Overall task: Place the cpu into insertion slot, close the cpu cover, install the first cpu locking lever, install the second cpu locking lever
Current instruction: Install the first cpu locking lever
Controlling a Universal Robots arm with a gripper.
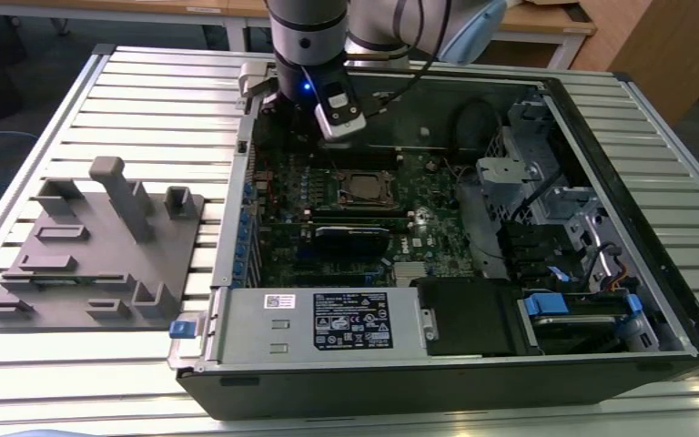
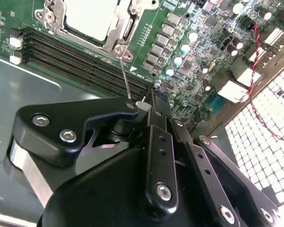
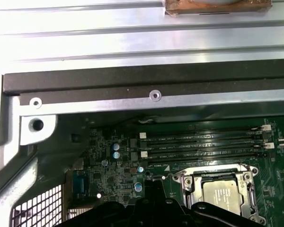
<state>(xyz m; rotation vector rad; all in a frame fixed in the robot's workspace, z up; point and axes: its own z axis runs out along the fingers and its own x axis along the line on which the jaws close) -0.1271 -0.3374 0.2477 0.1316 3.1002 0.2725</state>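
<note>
Jaws drawn together, fingertips meeting with no gap to speak of in the second wrist view. Gripper [image 2: 153, 101] poised low over the motherboard [image 2: 189, 56], inside the open computer case [image 1: 447, 391]. Right at the fingertips, the free end of a thin wire locking lever [image 2: 124, 73]: touching or just beside the near finger, though whether pinched or merely leaned on, impossible to tell. Long axis of that lever running straight from the fingertips across the black memory slots [image 2: 80, 61] to a screwed corner of the cpu cover [image 2: 125, 28] — so, the socket dead ahead of the jaws along the wire's own line, not off to either side. Seemingly lifted clear of the board rather than latched flat, judging by its passage over the memory slots. Which of the two levers, not clear.

As for the cpu [image 3: 222, 195] — seated in the insertion slot [image 1: 363, 188], dull silver top showing through the cover's window. Cover lying down flat around the chip in both wrist views, by the look of it. In the exterior view, gripper hanging just past the slot on the side toward the case's far wall, a touch toward the exterior view's left, near but not over the chip. Only one arm in play, so no question of which is nearer.
</note>
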